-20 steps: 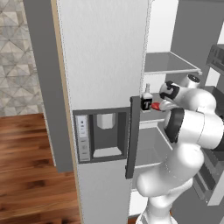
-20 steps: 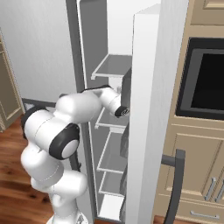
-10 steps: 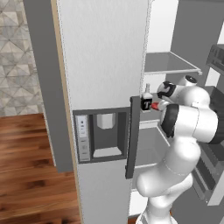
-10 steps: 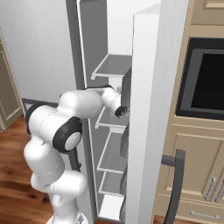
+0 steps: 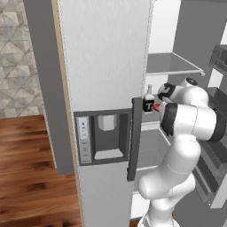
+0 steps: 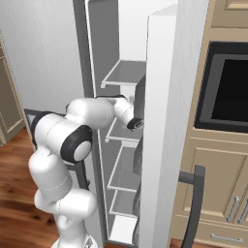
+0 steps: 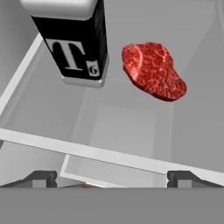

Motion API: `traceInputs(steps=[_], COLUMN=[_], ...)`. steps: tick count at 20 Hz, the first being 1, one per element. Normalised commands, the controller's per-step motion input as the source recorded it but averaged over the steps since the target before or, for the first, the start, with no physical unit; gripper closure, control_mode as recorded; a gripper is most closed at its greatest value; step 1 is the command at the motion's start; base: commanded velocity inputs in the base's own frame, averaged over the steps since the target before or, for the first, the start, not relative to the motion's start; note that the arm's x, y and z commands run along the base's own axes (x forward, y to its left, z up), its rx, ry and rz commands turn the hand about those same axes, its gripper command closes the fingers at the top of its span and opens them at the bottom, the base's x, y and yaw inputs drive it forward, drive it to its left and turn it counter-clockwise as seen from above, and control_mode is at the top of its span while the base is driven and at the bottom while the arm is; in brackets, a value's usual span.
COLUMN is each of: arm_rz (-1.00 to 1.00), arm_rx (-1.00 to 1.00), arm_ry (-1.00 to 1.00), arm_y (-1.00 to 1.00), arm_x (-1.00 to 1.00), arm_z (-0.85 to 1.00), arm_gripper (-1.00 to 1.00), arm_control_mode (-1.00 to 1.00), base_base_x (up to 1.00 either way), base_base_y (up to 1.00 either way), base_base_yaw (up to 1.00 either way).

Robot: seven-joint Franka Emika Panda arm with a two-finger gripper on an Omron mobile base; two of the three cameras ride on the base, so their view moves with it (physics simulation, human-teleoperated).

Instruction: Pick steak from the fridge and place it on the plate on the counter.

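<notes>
The steak (image 7: 153,72), a red marbled lump, lies on a grey fridge shelf (image 7: 122,131), ahead of my gripper (image 7: 113,179) and a little to the right. The gripper is open, with its two dark fingertips (image 7: 41,178) wide apart at the shelf's front rail and nothing between them. In the left base view the steak (image 5: 156,107) shows as a small red spot just past the door's edge, close in front of my hand (image 5: 166,91). The fridge (image 5: 104,66) stands with its right door open. The plate and the counter are out of view.
A dark bottle marked "T" with a white cap (image 7: 74,43) stands on the same shelf, left of the steak and close to it. The open fridge door (image 6: 164,121) hides my hand from the right. A built-in oven (image 6: 227,92) and beige cabinets (image 6: 218,193) lie beyond.
The arm has crept a little further into the fridge, toward the bottle and the steak. The jaws have stayed open.
</notes>
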Motion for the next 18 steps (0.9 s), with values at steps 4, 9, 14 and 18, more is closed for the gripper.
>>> traceInputs(steps=[4,9,14,18], arm_rz=[0.0,0.0,0.0,0.0], arm_rx=[0.0,0.0,0.0,0.0], arm_ry=[-0.01,-0.01,0.0,0.0], arm_y=[-0.06,-0.1,-0.08,-0.03], arm_x=[0.14,0.16,0.14,0.14], arm_z=[0.0,0.0,-0.05,-0.15], arm_gripper=[-1.0,-1.0,-1.0,-1.0], arm_control_mode=[-1.0,-1.0,-1.0,-1.0], base_base_x=[0.0,0.0,0.0,0.0], base_base_y=[0.0,0.0,0.0,0.0], base_base_yaw=[0.0,0.0,0.0,0.0])
